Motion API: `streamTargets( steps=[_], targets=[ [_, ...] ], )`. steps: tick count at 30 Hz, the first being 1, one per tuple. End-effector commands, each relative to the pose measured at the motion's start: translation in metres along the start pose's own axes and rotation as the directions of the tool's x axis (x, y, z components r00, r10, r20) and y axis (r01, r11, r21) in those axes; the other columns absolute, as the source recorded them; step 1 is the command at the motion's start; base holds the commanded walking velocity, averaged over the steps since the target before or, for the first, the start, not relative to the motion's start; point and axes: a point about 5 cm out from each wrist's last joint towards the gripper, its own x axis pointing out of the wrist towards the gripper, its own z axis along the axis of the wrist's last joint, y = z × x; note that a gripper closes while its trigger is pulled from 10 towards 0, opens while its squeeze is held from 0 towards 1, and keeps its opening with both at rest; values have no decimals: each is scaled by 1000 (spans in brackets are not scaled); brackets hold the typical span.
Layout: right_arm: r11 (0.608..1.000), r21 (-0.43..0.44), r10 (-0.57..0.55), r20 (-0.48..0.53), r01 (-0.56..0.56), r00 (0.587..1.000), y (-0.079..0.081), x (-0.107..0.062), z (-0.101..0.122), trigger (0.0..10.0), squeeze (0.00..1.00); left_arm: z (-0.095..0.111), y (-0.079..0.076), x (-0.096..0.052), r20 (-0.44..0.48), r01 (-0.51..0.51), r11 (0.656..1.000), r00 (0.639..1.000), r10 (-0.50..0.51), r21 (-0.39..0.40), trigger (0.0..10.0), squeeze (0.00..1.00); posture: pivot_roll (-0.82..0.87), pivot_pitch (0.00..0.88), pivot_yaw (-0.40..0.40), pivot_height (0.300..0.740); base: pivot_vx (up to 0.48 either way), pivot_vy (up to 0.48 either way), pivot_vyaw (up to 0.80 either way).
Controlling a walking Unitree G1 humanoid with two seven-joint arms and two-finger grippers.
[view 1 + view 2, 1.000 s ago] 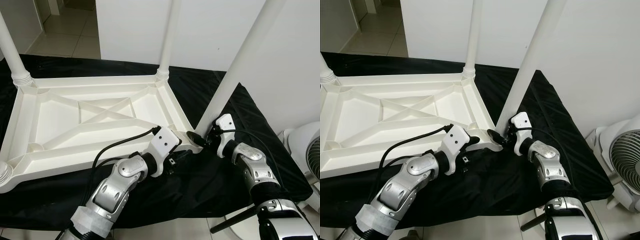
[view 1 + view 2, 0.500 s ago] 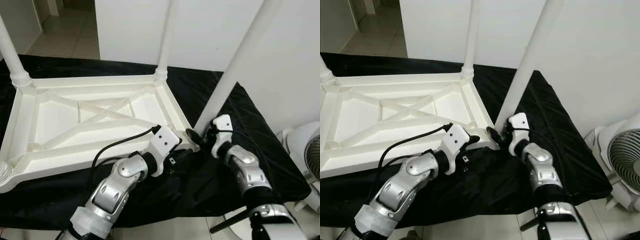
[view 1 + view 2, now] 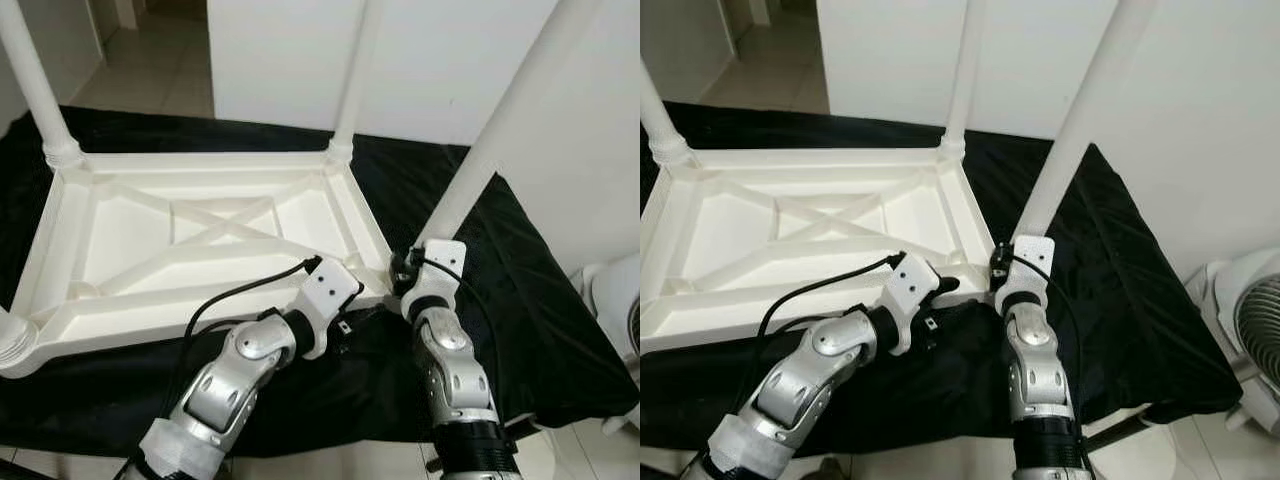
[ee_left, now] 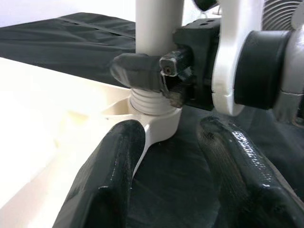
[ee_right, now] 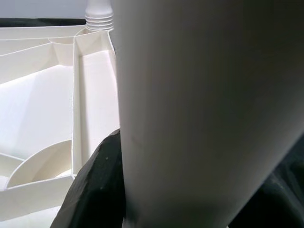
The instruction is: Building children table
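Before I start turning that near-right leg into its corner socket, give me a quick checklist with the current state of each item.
1. Right gripper clamped on the near-right leg, just above its threads: ok.
2. Leg's threaded end seated in the corner socket: ok, though several threads remain exposed.
3. Leg upright: ok, it stands about straight in its socket.
4. Left gripper bracing the corner: not ok, fingers open, short of the socket and not pressing it.
5. Both far legs standing in their sockets: ok.
6. Black cloth flat under the corner: ok.
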Motion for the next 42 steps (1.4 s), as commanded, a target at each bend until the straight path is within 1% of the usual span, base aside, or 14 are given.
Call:
streamTargets(
  steps=[1, 8, 9, 11, 12, 17, 19, 20, 21, 25, 26, 27, 33, 42],
  targets=[
    [1000, -7, -12, -63, 12, 998, -6, -5, -11, 10000, 0, 1, -6, 1, 0, 37, 999, 999, -37, -6, 10000, 0, 123, 14, -101, 740, 0, 0, 0],
    [998, -41, 49, -57, -51, 997, 2, -10, -6, 10000, 0, 2, -3, 1, 2, 27, 1000, 1000, -27, -4, 10000, 0, 128, 13, -105, 740, 0, 0, 0],
    [998, -40, 55, -53, -57, 997, 2, -10, -5, 10000, 816, 2, -4, 1, 2, 26, 1000, 1000, -26, -5, 10000, 0, 129, 13, -108, 740, 0, 0, 0],
    [998, -39, 54, -54, -56, 997, 2, -10, -4, 10000, 816, 2, -4, 1, 2, 26, 1000, 1000, -26, -5, 10000, 0, 129, 14, -108, 740, 0, 0, 0],
    [996, -32, 79, -51, -81, 996, 1, -10, -2, 10000, 1000, 1, -5, 1, 2, 24, 1000, 1000, -24, -6, 10000, 0, 127, 13, -110, 740, 0, 0, 0],
    [990, -46, 128, -30, -130, 991, -3, -8, 2, 10000, 1000, 1, -5, 1, 3, 22, 1000, 1000, -22, -8, 10000, 0, 126, 15, -114, 740, 0, 0, 0],
    [977, -44, 207, -16, -207, 978, -5, -6, 4, 10000, 1000, 2, -5, 2, 4, 20, 1000, 1000, -20, -10, 10000, 0, 124, 14, -115, 740, 0, 0, 0],
    [964, -51, 262, -8, -262, 965, -6, -6, 4, 10000, 153, 2, -5, 2, 3, 19, 1000, 1000, -19, -10, 10000, 0, 124, 14, -116, 740, 0, 0, 0],
    [946, -60, 320, -7, -320, 947, -7, -7, 3, 10000, 0, 1, -5, 2, 2, 19, 1000, 1000, -19, -10, 10000, 0, 122, 13, -115, 740, 0, 0, 0],
    [913, -78, 401, -11, -401, 916, -14, -6, 1, 10000, 0, 1, -4, 2, 1, 20, 1000, 1000, -20, -9, 10000, 0, 121, 10, -114, 740, 0, 0, 0],
    [890, -93, 447, -16, -447, 894, -18, -6, 0, 10000, 0, 2, -4, 3, 1, 22, 1000, 1000, -22, -7, 10000, 0, 120, 8, -112, 740, 0, 0, 0],
    [842, -125, 525, -36, -525, 851, -28, -5, -3, 10000, 0, 2, -4, 3, 2, 24, 1000, 1000, -24, -4, 10000, 0, 120, 5, -110, 740, 0, 0, 0],
    [766, -157, 622, -65, -624, 780, -46, 4, -7, 10000, 0, 3, -2, 3, 2, 26, 1000, 1000, -26, 1, 10000, 0, 120, 0, -100, 740, 0, 0, 0],
    [721, -209, 660, -82, -661, 747, -46, 19, -8, 10000, 0, 4, 0, 3, 2, 29, 1000, 1000, -29, 9, 10000, 0, 132, 0, -98, 740, 0, 0, 0]
  ],
)
